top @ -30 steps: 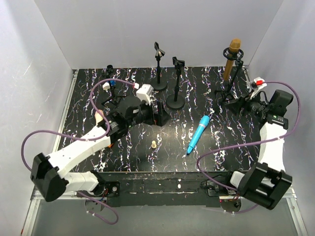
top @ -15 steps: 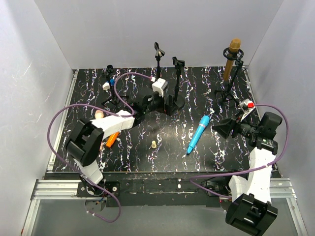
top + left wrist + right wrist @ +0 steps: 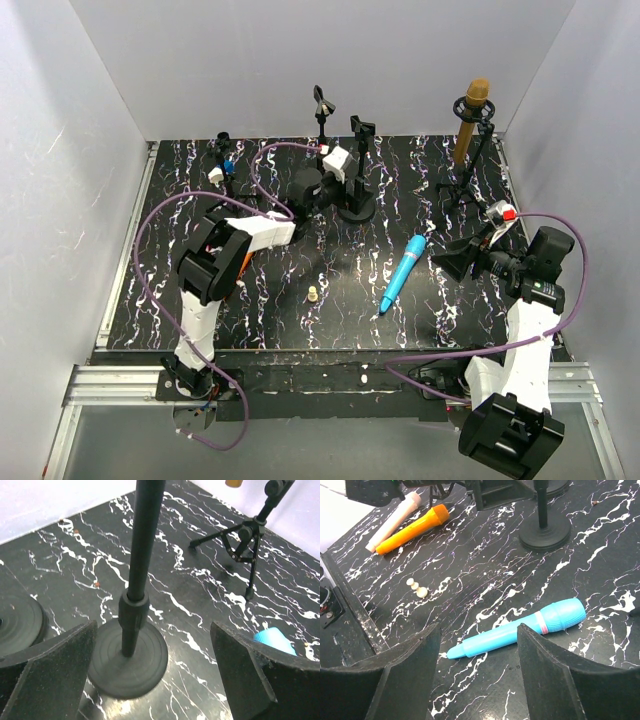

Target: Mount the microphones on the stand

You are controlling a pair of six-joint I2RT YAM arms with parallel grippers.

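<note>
Holds left gripper spread wide, framing the stand at 12 o'clock, and right gripper spread, facing blue microphone on counter at 4 o'clock. Half hides orange microphone and pink microphone under left arm at 9 o'clock.

The left arm and right arm share white links, black joints, looping purple cables and black wedge fingers

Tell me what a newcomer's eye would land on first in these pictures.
The light blue microphone lies loose on the black marbled table, right of centre, framed by the right gripper's open fingers in its wrist view. The golden-brown microphone stands upright in the tripod stand at the far right. The orange microphone and pale pink microphone lie side by side at the left.
</note>
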